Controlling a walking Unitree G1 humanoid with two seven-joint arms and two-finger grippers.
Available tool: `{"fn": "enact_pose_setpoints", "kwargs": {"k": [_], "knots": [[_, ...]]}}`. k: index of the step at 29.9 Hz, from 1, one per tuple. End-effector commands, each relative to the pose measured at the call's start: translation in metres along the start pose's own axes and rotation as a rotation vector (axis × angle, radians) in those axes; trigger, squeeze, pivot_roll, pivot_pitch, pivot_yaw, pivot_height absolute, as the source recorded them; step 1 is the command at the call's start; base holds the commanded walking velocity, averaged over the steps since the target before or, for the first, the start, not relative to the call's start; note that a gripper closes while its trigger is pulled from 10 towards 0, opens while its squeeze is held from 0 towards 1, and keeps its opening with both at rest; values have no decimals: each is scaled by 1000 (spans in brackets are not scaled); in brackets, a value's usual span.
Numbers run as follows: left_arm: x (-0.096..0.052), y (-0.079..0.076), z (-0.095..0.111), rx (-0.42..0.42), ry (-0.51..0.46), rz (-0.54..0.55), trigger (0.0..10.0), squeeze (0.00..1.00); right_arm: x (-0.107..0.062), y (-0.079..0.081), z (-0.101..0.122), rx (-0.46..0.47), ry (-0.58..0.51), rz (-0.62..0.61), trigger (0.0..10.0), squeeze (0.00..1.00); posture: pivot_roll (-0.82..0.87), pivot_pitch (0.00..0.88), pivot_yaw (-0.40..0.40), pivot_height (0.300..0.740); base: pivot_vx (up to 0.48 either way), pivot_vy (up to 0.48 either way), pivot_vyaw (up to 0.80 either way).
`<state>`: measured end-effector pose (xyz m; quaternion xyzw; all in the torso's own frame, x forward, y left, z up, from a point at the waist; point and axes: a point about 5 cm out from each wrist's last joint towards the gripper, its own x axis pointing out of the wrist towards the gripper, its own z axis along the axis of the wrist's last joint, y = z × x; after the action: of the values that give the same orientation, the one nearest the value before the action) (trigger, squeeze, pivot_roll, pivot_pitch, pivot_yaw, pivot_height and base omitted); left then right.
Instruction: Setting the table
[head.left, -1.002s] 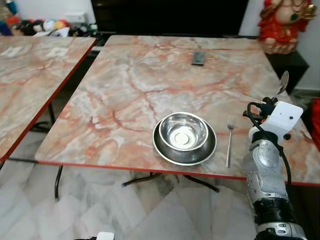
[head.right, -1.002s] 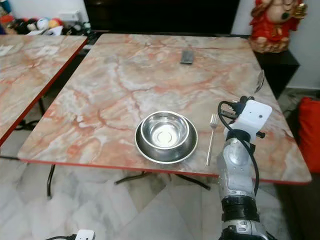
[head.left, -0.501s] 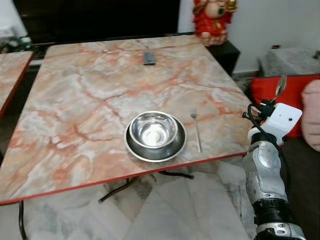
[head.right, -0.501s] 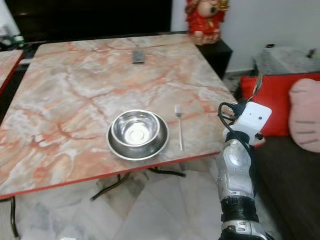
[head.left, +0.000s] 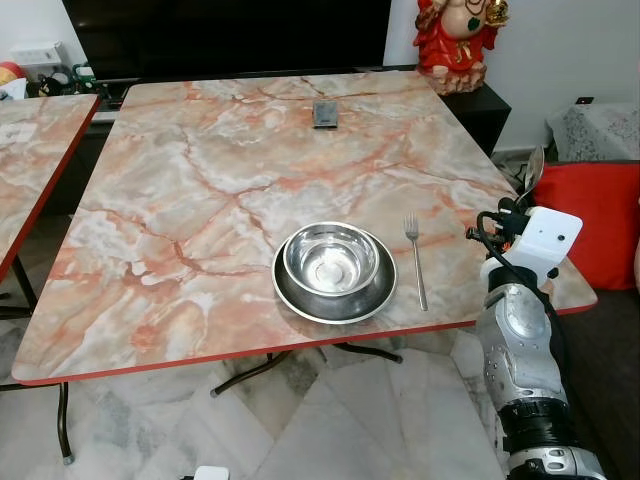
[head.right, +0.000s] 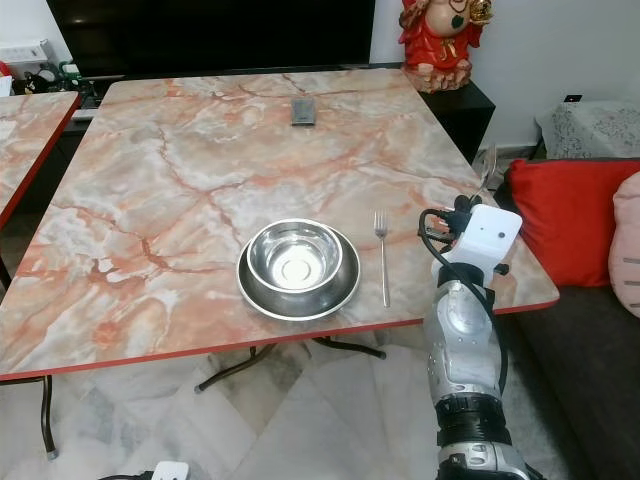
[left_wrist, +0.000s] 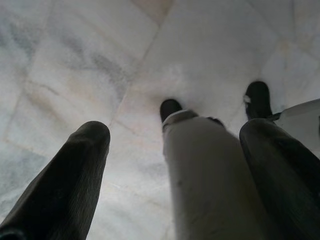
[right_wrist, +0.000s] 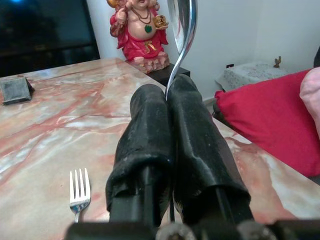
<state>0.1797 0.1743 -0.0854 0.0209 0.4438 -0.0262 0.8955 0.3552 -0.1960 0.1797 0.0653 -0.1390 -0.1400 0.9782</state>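
Change from earlier: the camera had swung; the table (head.left: 200, 180) sat more centred, and the spoon remained clamped.
Left gripper (left_wrist: 170, 145): fingers spread apart, empty, hanging over the marble floor (left_wrist: 75, 60).
Bowl (head.left: 335, 265): nested in a plate (head.left: 300, 300), near the table's near edge.
Fork (head.left: 415, 265): just right of the plate, apart from it.
Right gripper (right_wrist: 167, 100): clenched on the spoon (right_wrist: 182, 30), upright, at the table's right edge.
Open room: bare tabletop left and far; a red cushion (head.left: 600, 220) lay right.
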Motion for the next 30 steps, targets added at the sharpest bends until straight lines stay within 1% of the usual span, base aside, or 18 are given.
{"fn": "enact_pose_setpoints", "kwargs": {"k": [1,7,9,10,12,16,22,30], "knots": [[-1,-5,-10,11,46,-12,10000,0,0,-1,0,8,4,0,10000,0,19,137,7,740,0,0,0],[-1,0,-7,21,49,3,10000,0,1,1,3,14,-13,26,10000,0,15,138,5,740,213,0,0],[-2,7,-7,22,45,34,10000,0,1,3,4,17,-21,38,10000,0,16,139,5,740,270,0,0],[-2,7,-7,22,45,34,10000,0,1,3,4,17,-21,38,10000,0,16,139,5,740,270,0,0],[-7,29,-13,13,44,72,10000,0,0,4,4,22,-24,51,10000,0,20,140,5,740,302,0,0],[-9,38,-15,14,37,86,10000,0,0,6,3,24,-20,59,10000,0,19,142,6,740,228,0,0],[-11,43,-17,15,36,81,10000,0,0,6,3,23,-21,59,10000,0,17,145,6,740,0,0,0],[-11,41,-17,17,37,77,10000,0,-1,-2,6,25,-50,11,10000,0,16,149,5,740,0,0,0]]}}
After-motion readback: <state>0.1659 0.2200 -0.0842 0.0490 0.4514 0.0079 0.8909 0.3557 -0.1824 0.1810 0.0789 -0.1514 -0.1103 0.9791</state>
